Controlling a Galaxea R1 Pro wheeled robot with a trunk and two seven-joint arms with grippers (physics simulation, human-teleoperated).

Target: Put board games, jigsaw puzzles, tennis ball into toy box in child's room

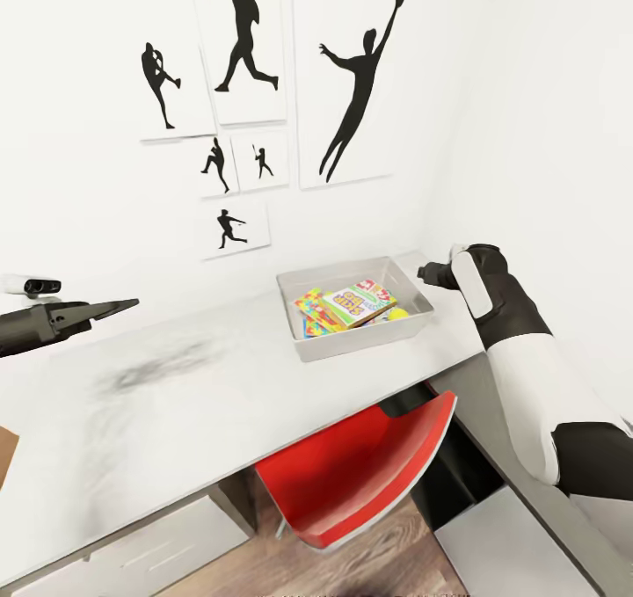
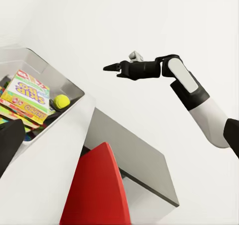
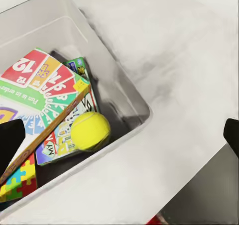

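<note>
We hold our right gripper (image 2: pixel 113 67) raised just beside the far end of the toy box (image 1: pixel 413 291), arm folded back, likely so that nothing in the bin gets knocked. Its fingers stand wide apart with nothing between them, so we read them as open and empty. Below and ahead of those fingers lies the tennis ball (image 3: pixel 90 131), resting on one of the stacked board games (image 3: pixel 42 96) against the edge of another; a corner of a jigsaw puzzle (image 3: pixel 19 180) peeks out under the stack. The flat things lie piled on one another because the bin is shallow and they fill most of its floor, and the ball has settled on top of them at the side.

Our left gripper (image 1: pixel 104 308) hangs over the table (image 1: pixel 176 404), well apart from the bin, fingers pointing toward it. They stand wide apart with a clear gap showing, so we take them as open, holding nothing.

From here the toys we can see all sit inside the bin; whether every game is there we cannot tell.
</note>
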